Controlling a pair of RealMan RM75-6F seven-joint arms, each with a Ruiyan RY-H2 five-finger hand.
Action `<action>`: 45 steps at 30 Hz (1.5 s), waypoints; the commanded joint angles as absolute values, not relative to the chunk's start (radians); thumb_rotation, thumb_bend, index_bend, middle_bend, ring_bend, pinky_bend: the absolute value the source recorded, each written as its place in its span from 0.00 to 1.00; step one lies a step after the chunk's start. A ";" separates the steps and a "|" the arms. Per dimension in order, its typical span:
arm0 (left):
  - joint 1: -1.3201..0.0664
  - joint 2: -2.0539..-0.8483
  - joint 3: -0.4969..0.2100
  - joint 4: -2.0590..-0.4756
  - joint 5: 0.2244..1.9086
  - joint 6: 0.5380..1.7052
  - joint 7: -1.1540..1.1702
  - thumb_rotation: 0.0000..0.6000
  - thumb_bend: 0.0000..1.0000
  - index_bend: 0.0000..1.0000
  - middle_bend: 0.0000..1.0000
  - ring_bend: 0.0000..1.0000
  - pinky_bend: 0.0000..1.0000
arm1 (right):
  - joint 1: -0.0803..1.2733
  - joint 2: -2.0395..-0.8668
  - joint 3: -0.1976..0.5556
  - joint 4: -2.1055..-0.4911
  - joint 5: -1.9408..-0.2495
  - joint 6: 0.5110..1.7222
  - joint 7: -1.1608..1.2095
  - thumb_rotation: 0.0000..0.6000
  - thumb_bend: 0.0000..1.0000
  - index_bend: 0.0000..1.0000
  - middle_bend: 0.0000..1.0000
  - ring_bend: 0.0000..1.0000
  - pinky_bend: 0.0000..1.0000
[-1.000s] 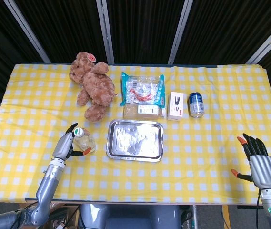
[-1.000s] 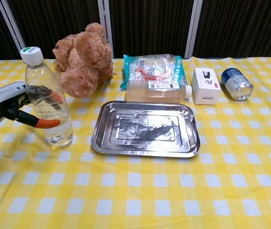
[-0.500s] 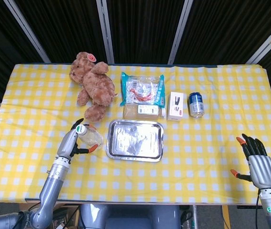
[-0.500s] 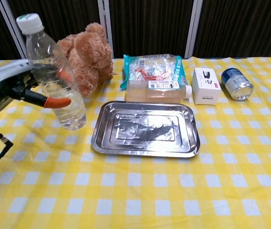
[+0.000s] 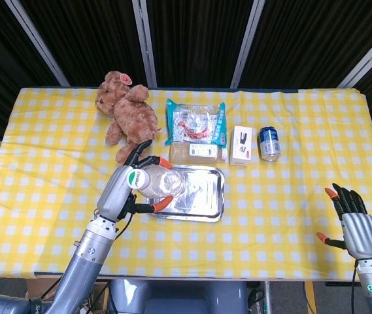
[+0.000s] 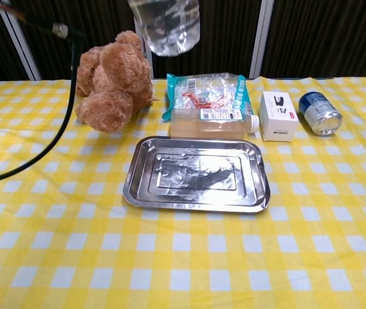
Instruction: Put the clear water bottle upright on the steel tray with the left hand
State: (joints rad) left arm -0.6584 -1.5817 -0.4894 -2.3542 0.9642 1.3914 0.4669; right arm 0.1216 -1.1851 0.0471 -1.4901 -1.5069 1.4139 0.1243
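Note:
My left hand [image 5: 125, 190] grips the clear water bottle [image 5: 154, 182], white-capped, and holds it high in the air over the left part of the steel tray [image 5: 202, 196]. In the chest view only the bottle's base [image 6: 166, 26] shows at the top edge, well above the tray [image 6: 195, 174]; the left hand itself is out of that view. My right hand [image 5: 354, 222] hangs open near the table's front right edge, fingers spread, holding nothing.
A brown teddy bear [image 6: 112, 80] sits behind the tray on the left. Behind the tray lie a snack bag [image 6: 205, 90] and a flat clear bottle [image 6: 210, 122]. A white box [image 6: 278, 116] and a blue can [image 6: 320, 112] are to the right. A black cable [image 6: 47, 129] hangs at left.
The left hand has lifted the bottle off the tablecloth and carried it up and to the right, from beside the tray to above its left part. The right hand stayed put.

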 commanded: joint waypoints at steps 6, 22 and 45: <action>-0.623 -1.536 -0.451 -2.356 0.917 1.454 0.462 1.00 0.37 0.49 0.48 0.04 0.02 | 0.120 -1.183 0.045 -1.496 -1.509 1.416 0.119 1.00 0.05 0.10 0.00 0.00 0.00; -0.561 -1.502 -0.306 -1.976 0.830 1.189 0.152 1.00 0.37 0.49 0.48 0.04 0.02 | 0.124 -1.185 0.047 -1.496 -1.493 1.399 0.099 1.00 0.05 0.10 0.00 0.00 0.00; -0.583 -1.419 -0.411 -2.356 1.131 1.383 0.258 1.00 0.37 0.49 0.49 0.04 0.02 | 0.123 -1.184 0.042 -1.503 -1.506 1.404 0.102 1.00 0.05 0.10 0.00 0.00 0.00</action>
